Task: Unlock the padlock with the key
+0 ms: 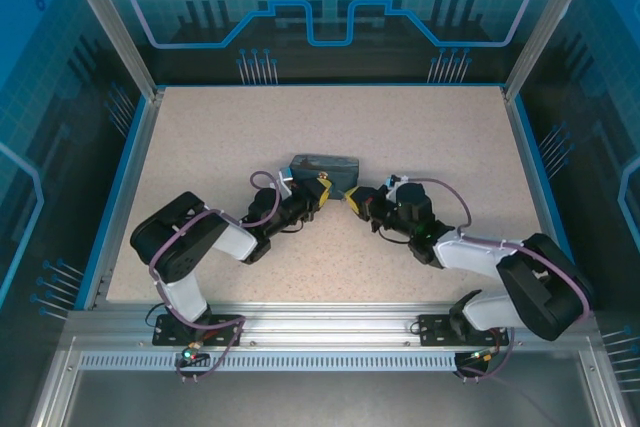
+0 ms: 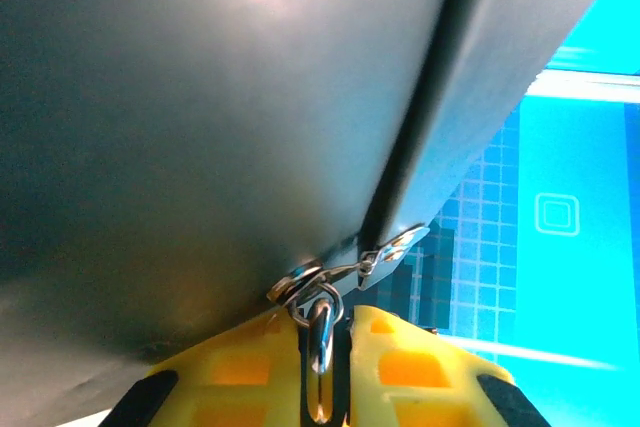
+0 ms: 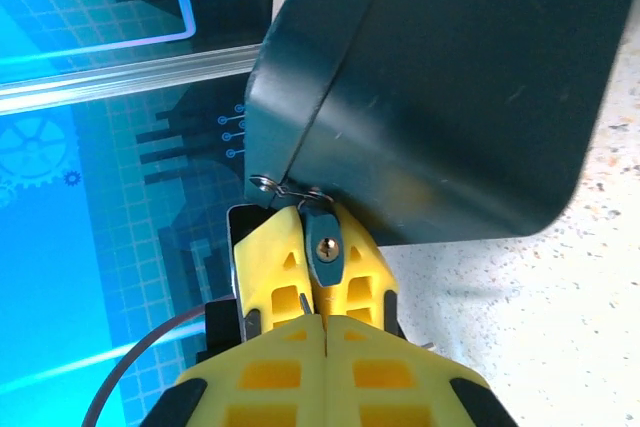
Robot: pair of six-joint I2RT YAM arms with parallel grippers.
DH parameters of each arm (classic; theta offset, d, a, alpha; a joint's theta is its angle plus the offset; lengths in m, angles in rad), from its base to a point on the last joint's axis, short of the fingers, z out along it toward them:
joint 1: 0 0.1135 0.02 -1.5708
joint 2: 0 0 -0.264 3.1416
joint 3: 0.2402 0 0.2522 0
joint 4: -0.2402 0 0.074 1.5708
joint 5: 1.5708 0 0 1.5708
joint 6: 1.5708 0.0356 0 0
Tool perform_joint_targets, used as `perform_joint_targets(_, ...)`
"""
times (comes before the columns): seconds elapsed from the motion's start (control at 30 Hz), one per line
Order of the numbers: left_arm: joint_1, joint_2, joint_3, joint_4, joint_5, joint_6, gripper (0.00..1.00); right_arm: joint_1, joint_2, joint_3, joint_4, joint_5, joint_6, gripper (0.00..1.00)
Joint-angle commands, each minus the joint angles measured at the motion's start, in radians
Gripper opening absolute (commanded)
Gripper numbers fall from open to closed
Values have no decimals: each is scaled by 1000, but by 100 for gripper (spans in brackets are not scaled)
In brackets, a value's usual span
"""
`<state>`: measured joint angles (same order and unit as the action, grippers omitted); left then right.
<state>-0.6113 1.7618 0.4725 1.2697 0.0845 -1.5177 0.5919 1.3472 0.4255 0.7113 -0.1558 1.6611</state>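
Speckled beige bench (image 1: 440,137): carries the work at its middle. Dark blue-grey metal box with rounded corners (image 1: 325,165): mid-bench, lid shut, its thin silver wire hasp (image 2: 385,252) fastened. The task is judged about midway: both arms are in at the fastening, and the opening itself is left to do. Yellow-fingered left gripper (image 2: 322,332): at the box's near edge, jaws nearly together, pinching the body of the padlock, whose silver shackle (image 2: 319,345) hangs through the hasp ring. Yellow-fingered right gripper (image 1: 354,198): facing the left one and just beside it, jaws pressed together; what lies between the pads cannot be told. Small blue-grey padlock (image 3: 326,244) with a round brass keyway: hanging at the hasp, apparently still locked, brass end turned toward the right gripper. Tiny grey metal key: too small to place with certainty; judged to be pinched in the right jaws, close to the keyway.
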Motion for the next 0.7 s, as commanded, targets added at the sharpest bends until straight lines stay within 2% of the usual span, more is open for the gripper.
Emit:
perform_joint_targets(0.0,5,11,-10,104,-5,-12,0,23,29,35,47,27,12,0)
perform_joint_targets(0.23,5,17,-17,111,-5,-15,0,32,34,43,37,33,-14,0)
perform_joint_targets(0.4,5,21,-20,114,-5,-19,0,34,-59,85,-179,43,-114,0)
perform_joint_targets(0.57,5,26,-15,116,-3,-20,0,30,-89,63,-191,46,-141,0)
perform_joint_targets(0.67,5,30,-15,120,-2,-23,0,22,-72,61,-176,6,-157,0)
